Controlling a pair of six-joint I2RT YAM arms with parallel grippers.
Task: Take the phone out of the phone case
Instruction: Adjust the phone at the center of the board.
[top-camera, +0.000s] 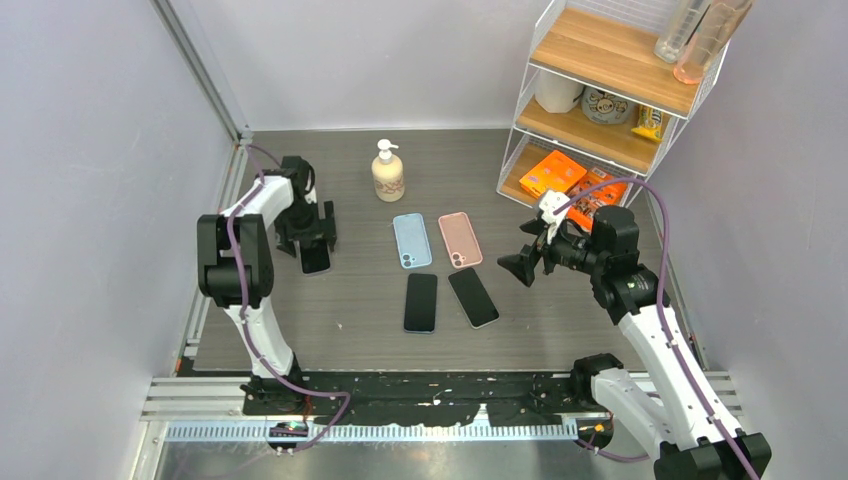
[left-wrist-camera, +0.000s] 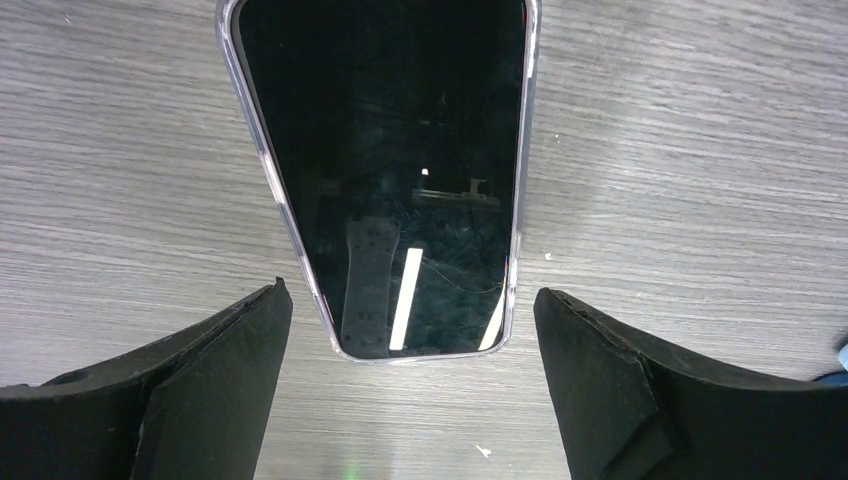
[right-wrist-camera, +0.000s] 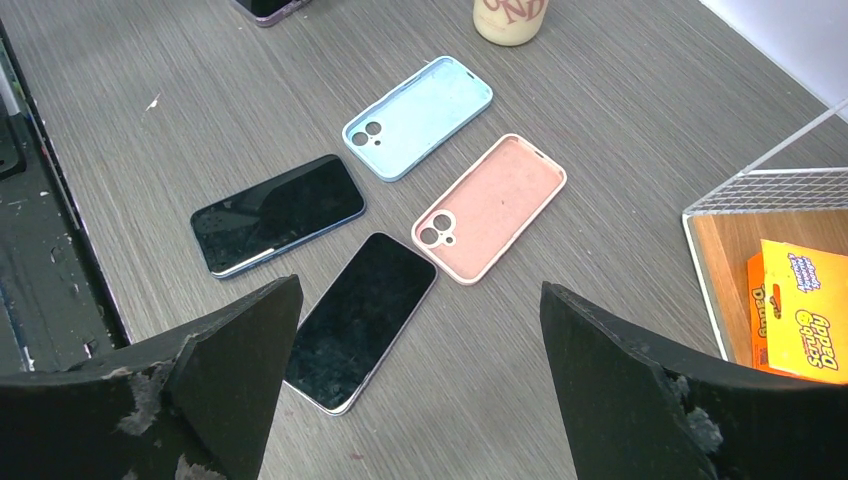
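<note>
The phone (left-wrist-camera: 390, 170) lies screen up on the worktop (left-wrist-camera: 690, 150), seated in a clear case (left-wrist-camera: 521, 150), left of the soap bottle (top-camera: 388, 172) and nearer the arm bases than it. The left gripper (left-wrist-camera: 410, 300) hangs over the phone's near end with its jaws apart, one on each side, touching neither edge. The right gripper (right-wrist-camera: 420, 290) is in the air well right of the bottle, jaws likewise spread and holding nothing.

The phone is probably a stiff, dense slab with a slick glass face, and the case a thin, springy shell that holds it by its lip. A pinch across the long edges would likely only clamp the shell tighter. Peeling the lip back at a corner while the other arm steadies the phone looks the better hold.

Only the left wrist view shows the transparent rim and the gap to each jaw. From above the gripper half covers the phone and the case cannot be made out. The right wrist view adds what sits in front of the bottle: a blue case (right-wrist-camera: 418, 117), a pink case (right-wrist-camera: 490, 207) and two bare phones (right-wrist-camera: 277, 213).
</note>
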